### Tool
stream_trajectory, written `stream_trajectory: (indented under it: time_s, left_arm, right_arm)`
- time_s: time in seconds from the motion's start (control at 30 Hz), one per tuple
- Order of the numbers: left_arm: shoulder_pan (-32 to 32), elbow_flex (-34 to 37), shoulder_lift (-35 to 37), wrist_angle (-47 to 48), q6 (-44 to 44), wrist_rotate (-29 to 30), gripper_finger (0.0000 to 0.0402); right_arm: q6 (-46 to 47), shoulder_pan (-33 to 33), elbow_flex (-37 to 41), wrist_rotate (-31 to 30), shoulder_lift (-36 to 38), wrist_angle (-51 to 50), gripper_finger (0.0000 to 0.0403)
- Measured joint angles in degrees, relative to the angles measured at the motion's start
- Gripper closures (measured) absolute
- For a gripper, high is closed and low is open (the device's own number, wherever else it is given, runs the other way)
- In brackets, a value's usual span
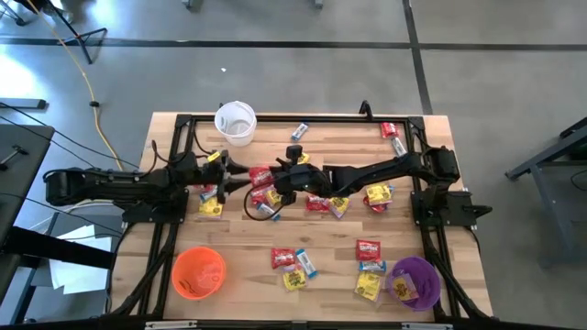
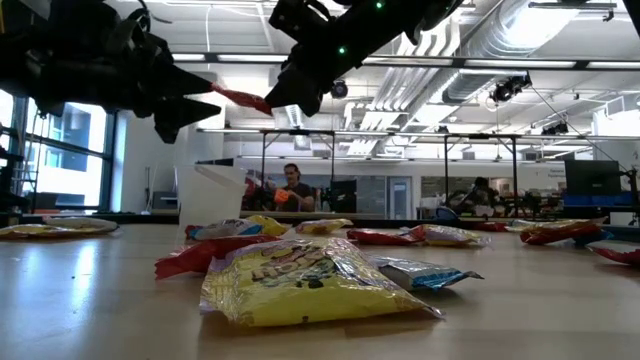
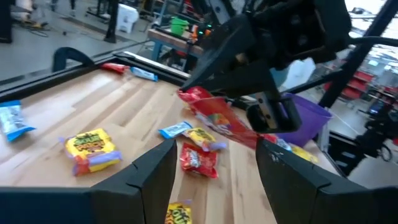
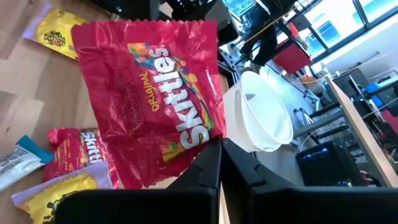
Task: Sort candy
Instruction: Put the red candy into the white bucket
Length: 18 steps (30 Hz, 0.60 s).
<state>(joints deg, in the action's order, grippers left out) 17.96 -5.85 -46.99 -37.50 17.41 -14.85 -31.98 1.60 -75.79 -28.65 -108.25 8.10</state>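
Observation:
My right gripper is above the table's middle, shut on a red Skittles packet. My left gripper is open and faces that packet from the table's left, close to its free end; I see no touch. In the low view the packet hangs in the air between the left gripper and the right gripper. Other red, yellow and blue-and-white candies lie flat on the table. My right gripper pinches the red packet between its two fingers at one edge, near a corner. The fingers come at it from the table's right, about level. The packet is lifted clear of the table and stretches toward the left gripper.
A white cup stands near the far edge, an orange cup near the near left corner, and a purple cup with candy in it at the near right. Candies lie under and around both arms. A black frame edges the table.

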Motion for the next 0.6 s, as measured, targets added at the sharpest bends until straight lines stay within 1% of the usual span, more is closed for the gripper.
stream_trajectory:
  time_s: [0.2,0.4,0.6]
  left_arm:
    - [0.00,0.00,0.01,0.24,-0.14,-0.32,0.0194]
    - [0.00,0.00,0.01,0.17,-0.58,-0.42,0.0194]
    - [0.04,0.00,-0.36,-3.09,-0.55,-0.13,0.0194]
  right_arm:
    - [-0.48,-0.06,0.00,-1.52,0.00,0.00,0.0403]
    - [-0.64,-0.06,0.00,-1.57,-0.02,0.29,0.0403]
    - [-0.64,-0.08,0.00,0.96,-0.02,2.61,0.0403]
